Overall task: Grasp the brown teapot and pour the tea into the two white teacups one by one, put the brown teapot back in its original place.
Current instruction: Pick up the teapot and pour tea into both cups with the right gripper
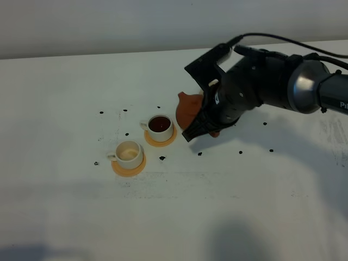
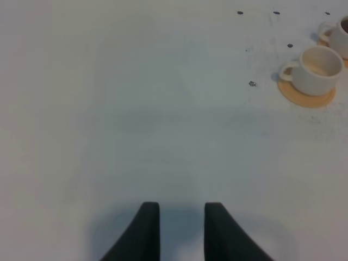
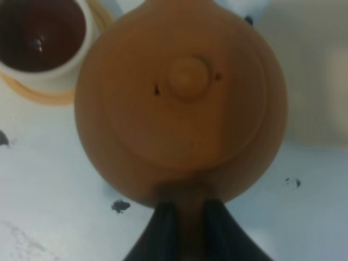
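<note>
- The right pincer [image 3: 189, 209] is clamped on the loop handle of the brown teapot [image 3: 182, 98]. Its two dark fingers [image 3: 163, 228] press the handle from either side.
- In the high view the right pincer [image 1: 202, 126] holds the teapot [image 1: 190, 107] just in front of it. The pot is tilted, with the short spout pointing up and away from the arm. Whether the pot's base touches the tabletop [image 1: 65, 217] cannot be told.
- From the right wrist, the knobbed lid [image 3: 188, 77] sits on the pot, facing the camera.
- The filled teacup [image 1: 160, 126], dark with tea, stands just beyond the teapot from the right pincer, close to the pot but apart from it. It rests on a small orange coaster [image 1: 161, 141].
- The second teacup [image 1: 129, 153] stands farther out from that pincer, past the filled one, on its own orange coaster [image 1: 128, 168]. Its inside shows pale.
- A pale beige shape [image 3: 323, 81] lies beside the teapot, on the side away from the filled cup. It is too blurred to tell what it is.
- The left pincer [image 2: 181, 209] has its jaws apart, with bare tabletop showing between them. Both cups lie well ahead of it, off toward the other arm.
- White lettering [image 1: 342, 104] on the right arm reads "Pi" before the frame edge cuts it off.
- Small black specks [image 1: 162, 158] dot the tabletop around the cups and the right pincer.
</note>
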### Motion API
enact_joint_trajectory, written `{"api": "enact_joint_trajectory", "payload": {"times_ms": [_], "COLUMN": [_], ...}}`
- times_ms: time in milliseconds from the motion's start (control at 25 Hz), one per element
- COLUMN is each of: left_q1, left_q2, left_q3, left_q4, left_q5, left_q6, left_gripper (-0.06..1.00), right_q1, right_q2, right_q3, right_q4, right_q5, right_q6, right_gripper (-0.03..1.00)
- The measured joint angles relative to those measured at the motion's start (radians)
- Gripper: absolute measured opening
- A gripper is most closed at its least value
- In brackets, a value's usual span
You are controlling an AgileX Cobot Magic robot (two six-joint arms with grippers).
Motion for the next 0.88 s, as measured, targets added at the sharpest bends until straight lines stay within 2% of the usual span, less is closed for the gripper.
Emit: {"api": "enact_joint_trajectory", "payload": {"times_ms": [440,680,880], "left_q1": [0.0,0.0,0.0], "left_q2": [0.0,0.0,0.0], "left_q3": [0.0,0.0,0.0], "left_q4": [0.0,0.0,0.0], "left_q5": [0.0,0.0,0.0], "left_q6": [0.0,0.0,0.0], "left_gripper": [0.22,0.22,0.22], "right_q1": [-0.009,-0.009,-0.009], "right_q2": [0.02,0.01,-0.055], "right_q3": [0.096,0.097,0.097], "right_q4": [0.024,0.022,-0.003], "right_q5": [-0.139,-0.141,-0.097], "right_q6": [0.001,0.001,0.001], "right_gripper": [0.09,0.09,0.09]}}
